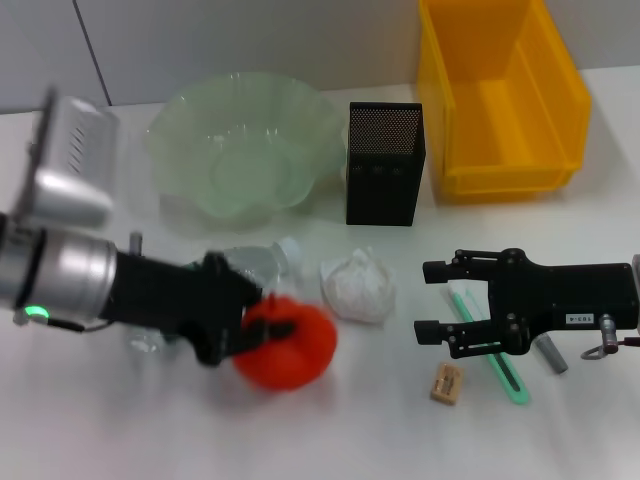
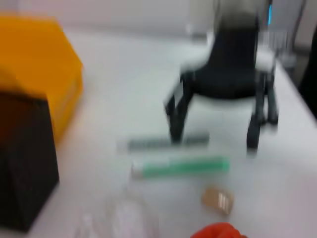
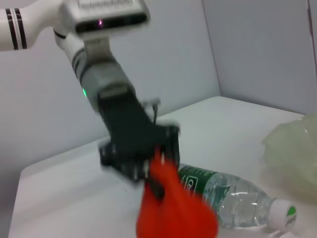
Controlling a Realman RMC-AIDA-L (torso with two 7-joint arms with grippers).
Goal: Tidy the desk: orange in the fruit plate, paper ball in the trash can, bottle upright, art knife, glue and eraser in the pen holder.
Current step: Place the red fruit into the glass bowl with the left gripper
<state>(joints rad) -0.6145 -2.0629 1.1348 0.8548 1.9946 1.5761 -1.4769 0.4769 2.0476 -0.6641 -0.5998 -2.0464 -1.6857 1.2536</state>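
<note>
Very little writing can be made out. The clear plastic water bottle (image 3: pixel 233 196) lying on its side carries a green label band with white lettering that starts with what looks like a "C"; the rest is too blurred to read. The right black tool (image 1: pixel 478 310) has a small white sticker on its body with dark print, too small to read. No text shows on the yellow plastic bin (image 1: pixel 505 95) or the black mesh pen holder (image 1: pixel 384 163).
</note>
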